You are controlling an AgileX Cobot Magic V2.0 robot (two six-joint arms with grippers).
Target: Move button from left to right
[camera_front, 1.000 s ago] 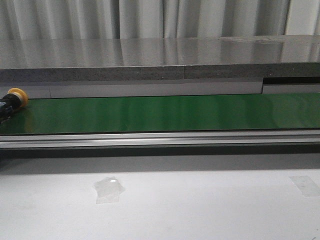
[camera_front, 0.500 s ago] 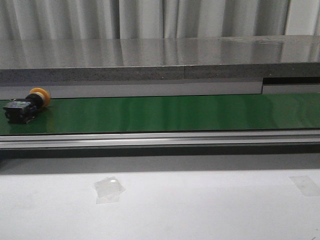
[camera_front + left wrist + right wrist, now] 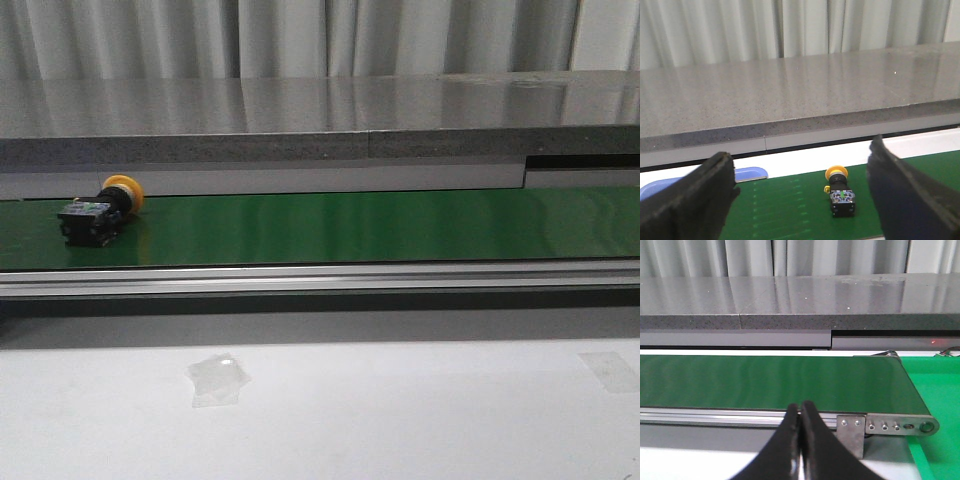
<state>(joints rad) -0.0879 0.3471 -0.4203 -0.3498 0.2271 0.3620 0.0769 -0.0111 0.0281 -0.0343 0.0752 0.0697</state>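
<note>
Left pincer [image 3: 800, 200] waits spread wide, right pincer [image 3: 800, 440] closed empty, as the button [image 3: 100, 212] has ridden rightward along the green belt [image 3: 380, 225].

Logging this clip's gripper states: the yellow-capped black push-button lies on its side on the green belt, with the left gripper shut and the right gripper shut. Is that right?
One detail is wrong: the left gripper is open, not shut. The left wrist view shows its fingers spread wide, with the yellow-capped black push-button on the green belt beyond them. The right gripper is shut, as stated.
</note>
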